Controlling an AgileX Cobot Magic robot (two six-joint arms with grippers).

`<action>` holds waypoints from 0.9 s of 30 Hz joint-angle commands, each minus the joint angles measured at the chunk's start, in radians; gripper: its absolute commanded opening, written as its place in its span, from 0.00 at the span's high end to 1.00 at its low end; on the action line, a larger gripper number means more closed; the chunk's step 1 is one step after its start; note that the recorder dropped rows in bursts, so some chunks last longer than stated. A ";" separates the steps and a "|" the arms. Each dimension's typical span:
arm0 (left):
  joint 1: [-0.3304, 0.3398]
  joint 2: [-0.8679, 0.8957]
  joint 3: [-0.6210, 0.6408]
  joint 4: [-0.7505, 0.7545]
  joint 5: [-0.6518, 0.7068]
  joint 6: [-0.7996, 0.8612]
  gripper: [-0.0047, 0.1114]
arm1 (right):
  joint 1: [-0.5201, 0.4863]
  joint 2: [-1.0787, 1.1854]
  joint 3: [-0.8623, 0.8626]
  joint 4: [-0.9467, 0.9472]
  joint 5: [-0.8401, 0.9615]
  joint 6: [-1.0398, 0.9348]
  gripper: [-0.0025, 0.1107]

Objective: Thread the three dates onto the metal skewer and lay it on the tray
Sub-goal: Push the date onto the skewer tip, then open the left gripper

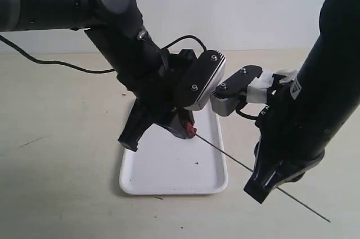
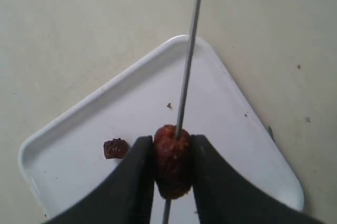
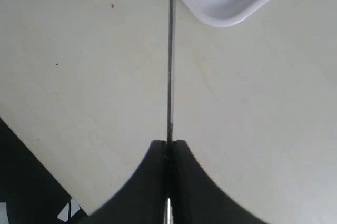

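Note:
The exterior view shows my left arm over the white tray (image 1: 169, 178). My left gripper (image 1: 188, 129) is shut on a dark red date (image 1: 192, 131) well above the tray. In the left wrist view its fingers (image 2: 142, 155) squeeze the date (image 2: 171, 168) from both sides. The metal skewer (image 2: 188, 55) enters the date's top and comes out below it. A second date (image 2: 116, 148) lies on the tray (image 2: 79, 124) beside the left finger. My right gripper (image 1: 264, 185) is shut on the skewer (image 1: 236, 163) off the tray's right side, and the rod's tail sticks out behind it. The right wrist view shows that gripper (image 3: 168, 144) pinching the skewer (image 3: 170, 50).
The tray rests on a pale tabletop (image 1: 56, 138). A black cable (image 1: 56, 63) trails across the back left. The left arm's body (image 1: 140, 64) covers the tray's far end. Small dark crumbs (image 2: 169, 106) dot the tray. A tray corner (image 3: 226, 2) appears in the right wrist view.

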 commanded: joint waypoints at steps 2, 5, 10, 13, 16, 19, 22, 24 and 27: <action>-0.006 -0.006 -0.002 -0.024 0.002 0.001 0.74 | 0.001 0.001 -0.011 0.004 -0.020 -0.010 0.98; -0.006 -0.006 -0.002 -0.028 0.003 0.001 0.74 | 0.001 0.001 -0.011 0.006 -0.033 -0.010 0.98; -0.006 -0.006 -0.002 -0.028 0.003 0.001 0.74 | 0.001 0.001 -0.011 0.008 -0.031 -0.010 0.98; -0.006 -0.006 -0.002 -0.028 0.002 0.001 0.73 | 0.001 0.001 -0.011 0.008 -0.031 -0.010 0.98; -0.006 -0.006 -0.002 -0.028 0.002 0.001 0.66 | 0.001 0.001 -0.011 0.008 -0.031 -0.010 0.98; -0.006 -0.006 -0.002 -0.044 0.002 0.001 0.56 | 0.001 0.001 -0.011 0.008 -0.031 -0.010 0.98; -0.006 -0.006 -0.002 -0.078 0.002 0.001 0.52 | 0.001 0.001 -0.011 0.008 -0.033 -0.010 0.98; -0.006 -0.006 -0.002 -0.090 0.002 0.001 0.53 | 0.001 0.001 -0.011 0.008 -0.031 -0.010 0.98; -0.006 -0.009 -0.002 -0.078 -0.006 0.001 0.53 | 0.001 0.001 -0.011 0.008 -0.031 -0.010 0.98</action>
